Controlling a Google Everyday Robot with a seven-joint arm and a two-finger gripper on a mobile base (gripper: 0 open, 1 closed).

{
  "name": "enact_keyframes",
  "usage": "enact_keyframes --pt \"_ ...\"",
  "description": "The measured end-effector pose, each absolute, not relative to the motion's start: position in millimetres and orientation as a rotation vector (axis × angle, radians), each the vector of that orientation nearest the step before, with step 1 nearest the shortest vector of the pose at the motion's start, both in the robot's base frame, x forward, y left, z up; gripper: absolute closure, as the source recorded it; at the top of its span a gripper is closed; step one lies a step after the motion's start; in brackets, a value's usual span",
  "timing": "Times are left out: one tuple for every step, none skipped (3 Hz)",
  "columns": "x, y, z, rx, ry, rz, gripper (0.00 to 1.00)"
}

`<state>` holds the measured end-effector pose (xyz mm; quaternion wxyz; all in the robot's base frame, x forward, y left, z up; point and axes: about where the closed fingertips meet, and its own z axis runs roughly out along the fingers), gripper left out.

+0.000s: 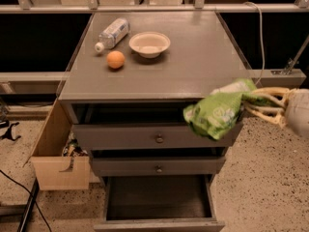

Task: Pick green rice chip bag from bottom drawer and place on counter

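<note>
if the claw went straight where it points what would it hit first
The claw, at right, holds the green rice chip bag and points left. The bag would likely meet the counter at its front right corner first; depth is unclear, it might pass in front.

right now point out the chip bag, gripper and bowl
green rice chip bag (216, 114): camera view, crinkled front
gripper (247, 104): camera view, between fingertips, right of the counter (198, 64)
white bowl (149, 43): camera view, bare inside
</note>
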<state>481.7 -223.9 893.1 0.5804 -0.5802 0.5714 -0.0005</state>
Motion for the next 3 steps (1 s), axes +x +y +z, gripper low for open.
enact_keyframes --pt "499 -228 923 -1.343 1.305 -0.051 1.0" --pt "526 -224 945 -1.346 1.275 -0.1 1.0" --pt "560 -215 954 -1.345 1.268 -0.142 1.0"
